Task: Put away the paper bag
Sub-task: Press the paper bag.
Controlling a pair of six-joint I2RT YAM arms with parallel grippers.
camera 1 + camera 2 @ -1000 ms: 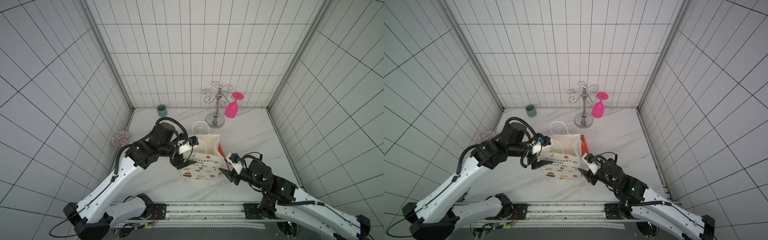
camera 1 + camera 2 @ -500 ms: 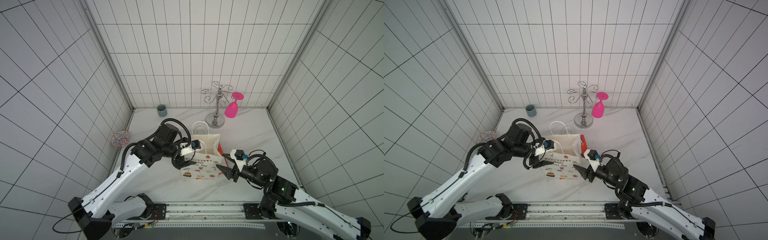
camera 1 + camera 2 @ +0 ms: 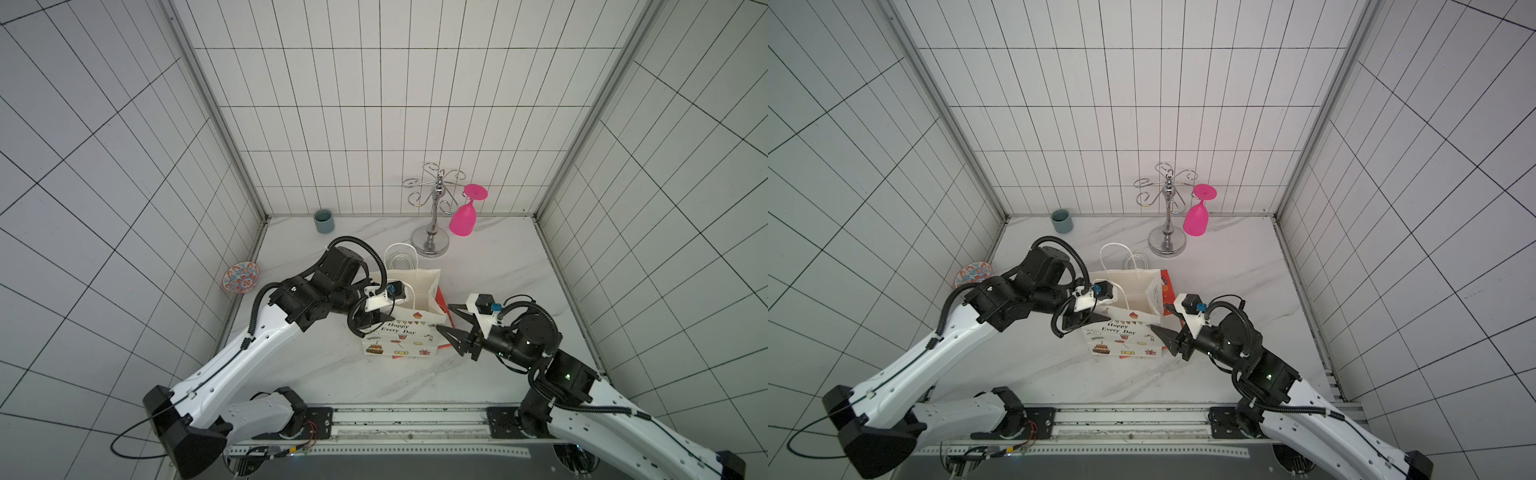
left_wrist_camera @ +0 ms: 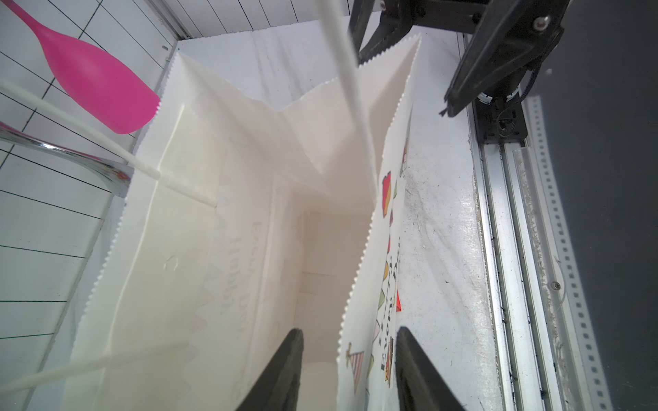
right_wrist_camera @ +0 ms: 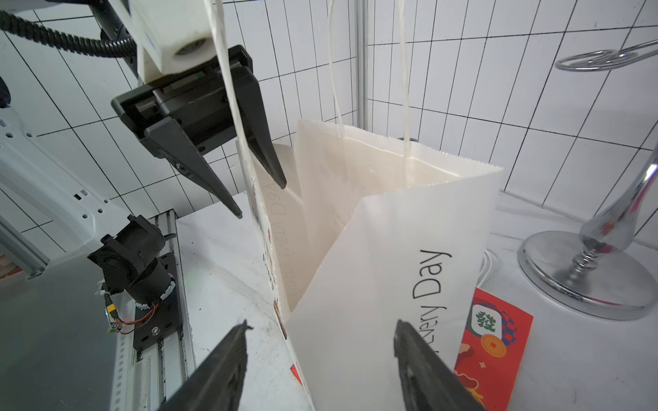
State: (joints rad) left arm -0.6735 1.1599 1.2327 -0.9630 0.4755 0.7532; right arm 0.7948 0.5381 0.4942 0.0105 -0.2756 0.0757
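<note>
The paper bag (image 3: 415, 299) (image 3: 1129, 307) is white with "Happy Every Day" and party prints. It stands upright and open in the middle of the marble table, cord handles up. My left gripper (image 3: 384, 323) (image 4: 347, 332) is open at the bag's left end. It straddles the printed front wall (image 4: 359, 284), one finger inside and one outside, with gaps to the paper on both sides. My right gripper (image 3: 442, 316) (image 5: 320, 325) is open at the bag's right end. Its fingers stand either side of the front corner and the folded side panel (image 5: 384, 277), not pinching it.
A red envelope (image 3: 440, 296) (image 5: 495, 338) lies against the bag's right rear. Behind it stands a chrome glass rack (image 3: 432, 216) with a pink wine glass (image 3: 462, 218) hanging from it. A grey-blue cup (image 3: 324, 220) sits by the back wall, and a patterned dish (image 3: 241, 277) leans at the left wall.
My left gripper has slid right over the bag's front rim and its jaws have narrowed. My right gripper has moved in and up to the bag's right corner. The bag has stayed put.
</note>
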